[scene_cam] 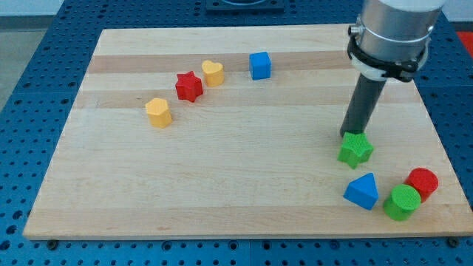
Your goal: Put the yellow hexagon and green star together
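Observation:
The yellow hexagon sits on the wooden board at the view's left. The green star sits far from it at the view's right. My tip is at the green star's top-left edge, touching or nearly touching it, with the dark rod rising up to the grey arm body above.
A red star, a yellow heart and a blue cube lie in a line up and right of the hexagon. A blue triangular block, a green cylinder and a red cylinder cluster below the green star near the board's bottom-right corner.

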